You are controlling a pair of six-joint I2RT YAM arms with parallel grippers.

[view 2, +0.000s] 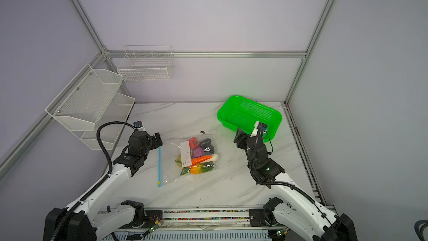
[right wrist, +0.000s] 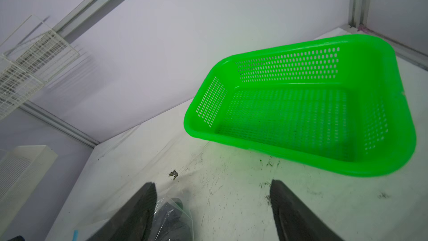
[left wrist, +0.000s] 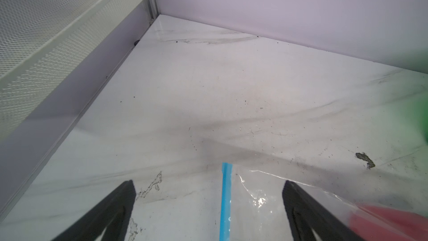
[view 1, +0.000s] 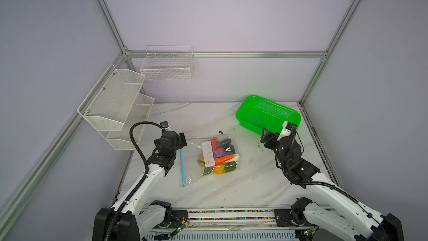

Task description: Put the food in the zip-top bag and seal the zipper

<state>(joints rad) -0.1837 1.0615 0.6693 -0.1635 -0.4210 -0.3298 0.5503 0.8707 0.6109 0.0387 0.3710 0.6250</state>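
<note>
Looks all but finished. Shows the food [view 1: 223,158] gathered inside the zip-top bag [view 1: 192,163], lying flat near the middle of the bench [view 1: 231,193], with no loose piece seen on the marble and none in the green basket [view 1: 251,100] at the far right. Shows the zipper [view 1: 181,165] as one straight, flat blue strip along the bag's left edge, yellow slider tab [view 1: 183,183] at the near end, no gaping mouth anywhere along it; reads as sealed, though cannot be settled for certain at this size. Leaves, at most, a check of the seal or a last run of the slider. Finds the left tool [left wrist: 209,181] released, jaws spread wide and empty, poised over the far end of the zipper, with that blue end lying between the two jaws in the left wrist view and touching neither. Finds the right tool [right wrist: 212,181] likewise released and holding nothing, between the bag and the basket, apart from the bag in both top views, with the bag's far right corner and a dark piece of food just beside one jaw in the right wrist view. Puts the bag between the two tools, nearer the left.
</note>
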